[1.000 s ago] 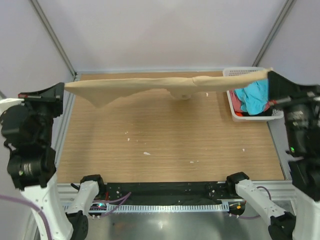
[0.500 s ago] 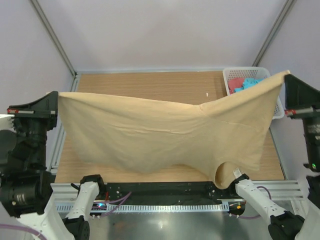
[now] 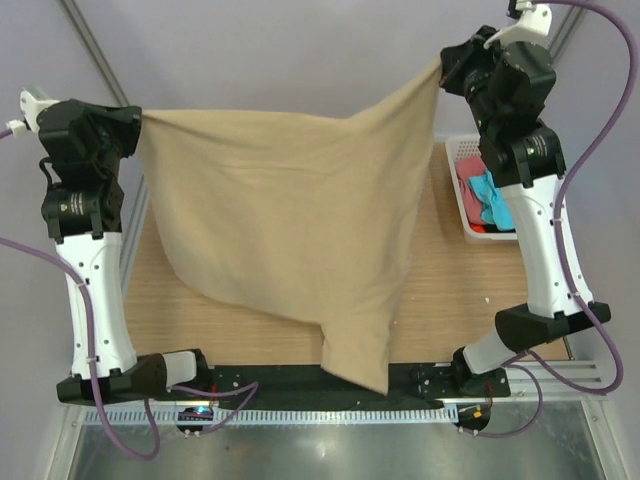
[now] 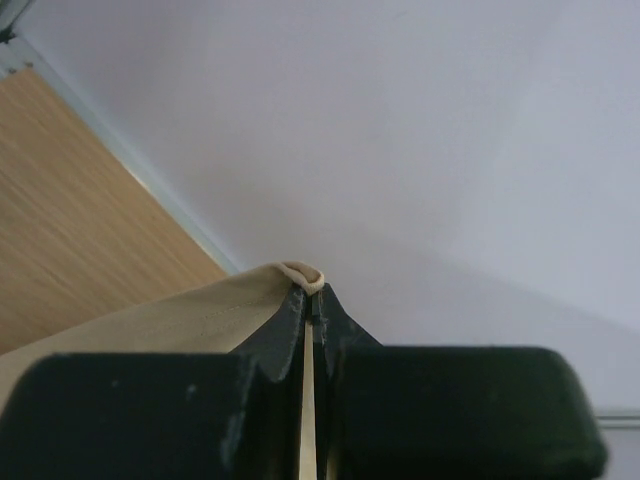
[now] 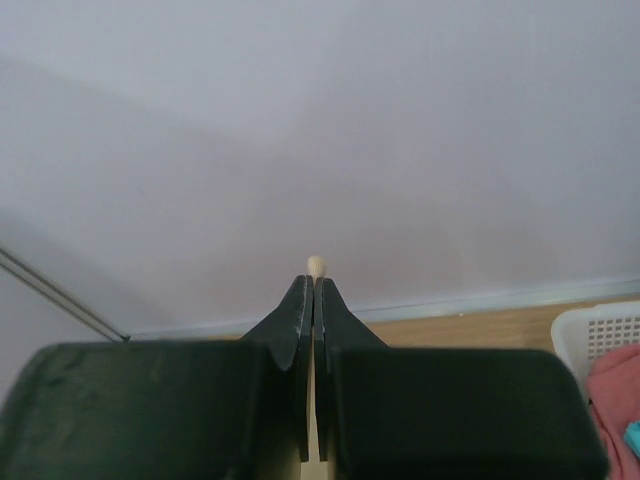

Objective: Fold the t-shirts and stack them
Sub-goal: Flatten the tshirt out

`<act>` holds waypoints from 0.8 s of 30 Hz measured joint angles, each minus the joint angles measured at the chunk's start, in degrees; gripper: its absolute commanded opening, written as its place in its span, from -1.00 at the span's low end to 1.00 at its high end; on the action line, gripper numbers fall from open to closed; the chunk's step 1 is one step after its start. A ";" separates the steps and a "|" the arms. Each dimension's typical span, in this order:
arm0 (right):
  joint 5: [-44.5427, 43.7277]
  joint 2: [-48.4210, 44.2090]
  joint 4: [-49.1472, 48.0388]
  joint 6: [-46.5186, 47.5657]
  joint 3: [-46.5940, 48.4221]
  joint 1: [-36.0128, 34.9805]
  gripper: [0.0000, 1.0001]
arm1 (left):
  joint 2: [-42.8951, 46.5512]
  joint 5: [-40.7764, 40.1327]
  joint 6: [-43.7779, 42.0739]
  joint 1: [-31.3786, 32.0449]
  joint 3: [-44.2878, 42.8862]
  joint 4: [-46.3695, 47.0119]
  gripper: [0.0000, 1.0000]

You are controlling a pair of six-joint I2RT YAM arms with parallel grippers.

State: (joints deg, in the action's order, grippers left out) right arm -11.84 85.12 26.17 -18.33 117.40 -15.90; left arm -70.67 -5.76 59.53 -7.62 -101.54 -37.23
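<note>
tan t-shirt [image 3: 290, 230] hangs spread in air; turquoise t-shirt [image 3: 490, 200] & coral-red t-shirt [image 3: 472, 187] bunched at right.

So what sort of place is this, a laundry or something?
Probably a robotics test cell, not a laundry: a left arm and right arm bolted to a wood-topped table, plain walls with metal frame posts, and the left pincer and right pincer holding up a tan t-shirt.

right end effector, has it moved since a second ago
Yes. In the top view the right end effector went from over the far rim of the white basket to up and left of it, still pinching the tan t-shirt.
</note>
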 measured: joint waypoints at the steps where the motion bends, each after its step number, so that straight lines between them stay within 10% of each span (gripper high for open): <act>1: 0.09 2.23 0.02 0.61 3.06 0.00 -0.98 | -1.09 -0.09 -0.02 0.00 -1.70 0.42 -1.00; 7: 2.32 3.17 0.79 1.68 12.20 0.00 -0.98 | 1.29 -1.16 -0.55 0.00 -6.51 3.10 -1.00; 17: 7.58 -23.26 2.64 -2.71 0.00 0.00 -0.98 | 22.77 -4.81 -1.51 0.00 0.11 1.09 -1.00; 24: 8.41 -30.10 7.87 -5.07 8.63 0.00 -0.97 | 27.26 -6.34 -1.25 0.00 -8.61 -7.02 -1.00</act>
State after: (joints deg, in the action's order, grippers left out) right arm -3.42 55.02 34.04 -23.40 126.04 -15.90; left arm -43.42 -12.10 58.28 -7.62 -110.15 -44.25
